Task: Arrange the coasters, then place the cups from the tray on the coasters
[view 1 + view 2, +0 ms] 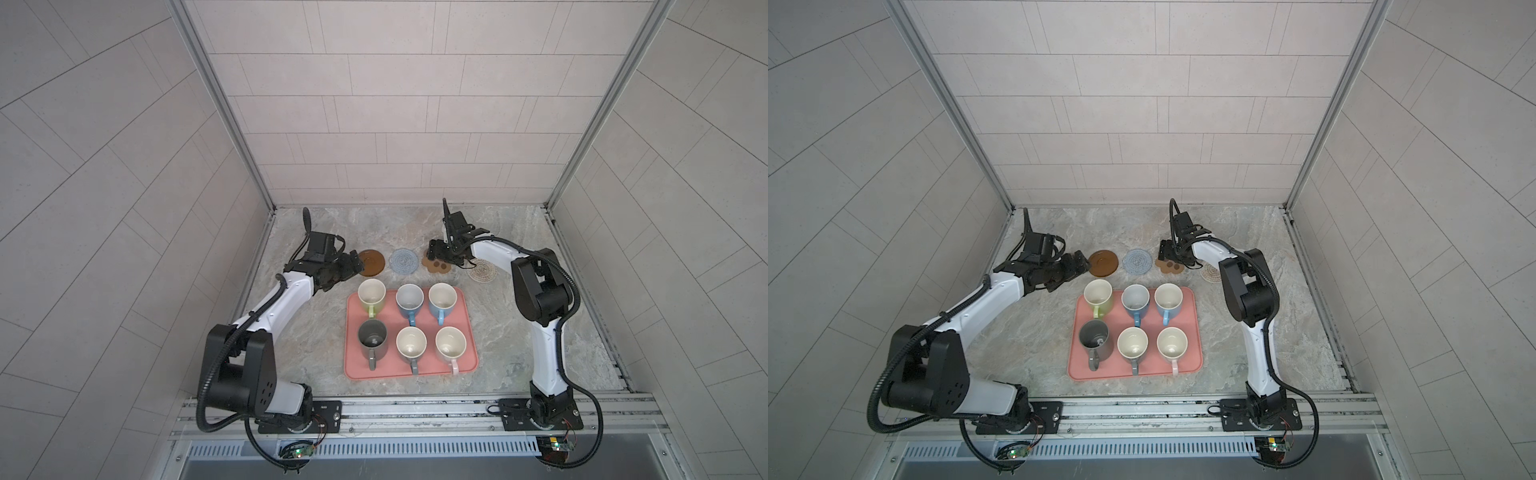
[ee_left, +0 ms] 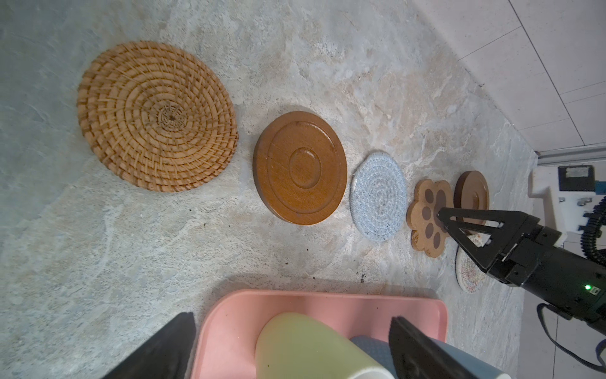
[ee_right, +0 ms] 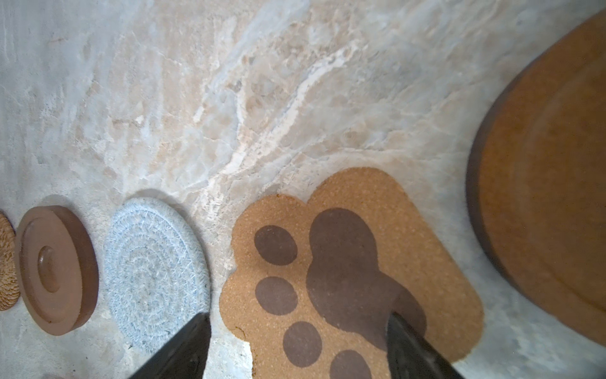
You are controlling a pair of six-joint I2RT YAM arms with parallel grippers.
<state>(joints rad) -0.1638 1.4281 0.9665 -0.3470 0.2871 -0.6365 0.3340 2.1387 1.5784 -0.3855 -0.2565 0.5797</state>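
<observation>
The coasters lie in a row behind the tray (image 1: 392, 368): rattan (image 2: 157, 115), a brown wooden disc (image 1: 371, 262), blue-grey crochet (image 1: 404, 261), paw (image 3: 344, 269), a second wooden disc (image 3: 551, 197) and beige crochet (image 1: 482, 272). Several cups stand on the tray, among them light green (image 1: 372, 293), two blue (image 1: 409, 298) and dark grey (image 1: 372, 336). My left gripper (image 2: 290, 317) is open by the tray's far left corner, above the rattan coaster in both top views. My right gripper (image 3: 296, 316) is open low over the paw coaster, holding nothing.
The dark grey cup, grey-handled cup (image 1: 411, 340) and pink-handled cup (image 1: 450, 341) fill the tray's near row. Tiled walls close the marble table at the back and sides. The right arm's elbow (image 1: 540, 291) stands to the right of the tray.
</observation>
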